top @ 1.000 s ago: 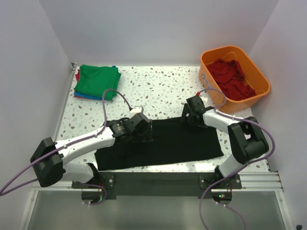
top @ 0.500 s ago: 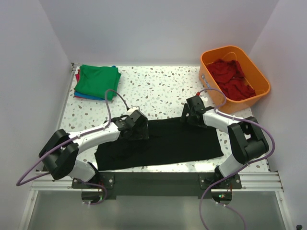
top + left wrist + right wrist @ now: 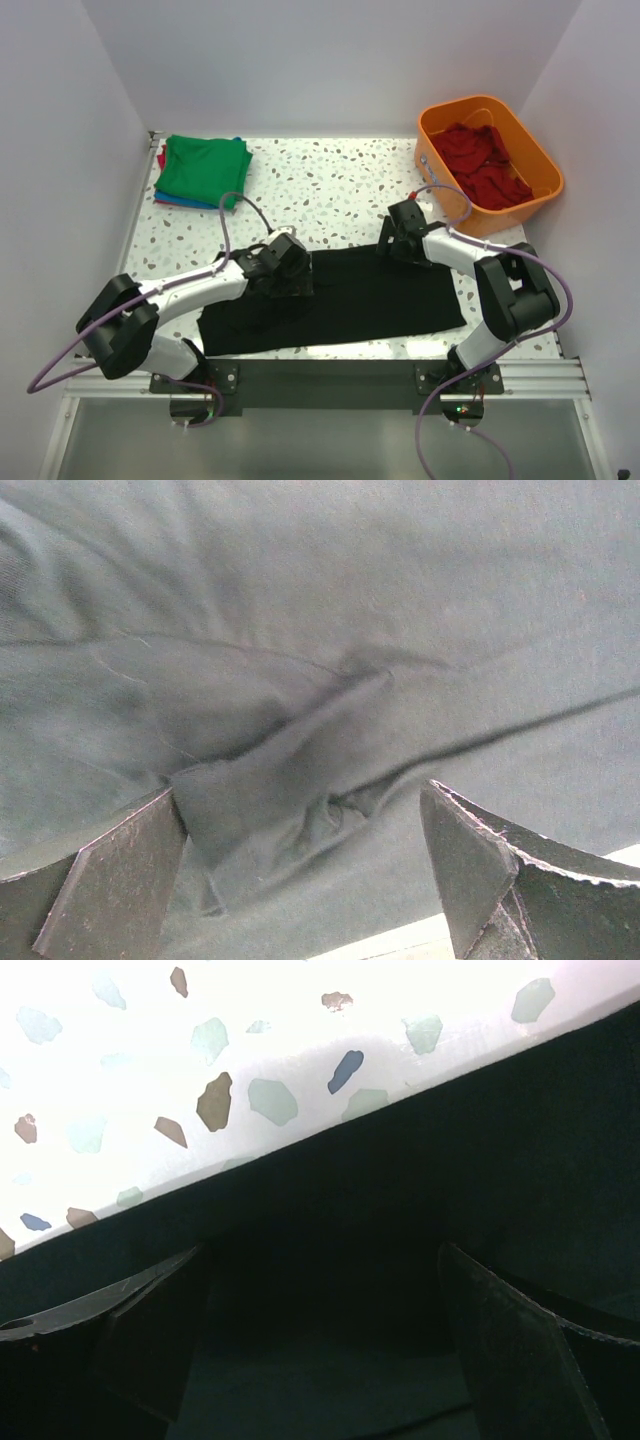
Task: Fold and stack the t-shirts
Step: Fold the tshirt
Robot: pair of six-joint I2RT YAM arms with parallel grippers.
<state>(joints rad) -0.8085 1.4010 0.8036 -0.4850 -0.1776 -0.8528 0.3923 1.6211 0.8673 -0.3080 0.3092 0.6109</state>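
Observation:
The large black t-shirt (image 3: 380,300) lies flat as a wide strip across the near part of the table. My left gripper (image 3: 288,280) hangs low over its left part, jaws wide open; in the left wrist view wrinkled black cloth (image 3: 300,710) fills the picture between and beyond the fingers (image 3: 110,880). My right gripper (image 3: 393,245) stands open at the shirt's far edge, where the black hem (image 3: 400,1190) meets the speckled table (image 3: 200,1040). Neither gripper holds anything. A folded stack with a green t-shirt (image 3: 202,168) on top sits at the far left.
An orange tub (image 3: 532,150) at the far right holds crumpled red t-shirts (image 3: 485,165). Blue and red cloth edges (image 3: 165,197) show under the green shirt. White walls close in the table on three sides. A metal rail (image 3: 330,380) runs along the near edge.
The left gripper has come down lower, staying over nearly the same spot on the black shirt. The right arm has not moved.

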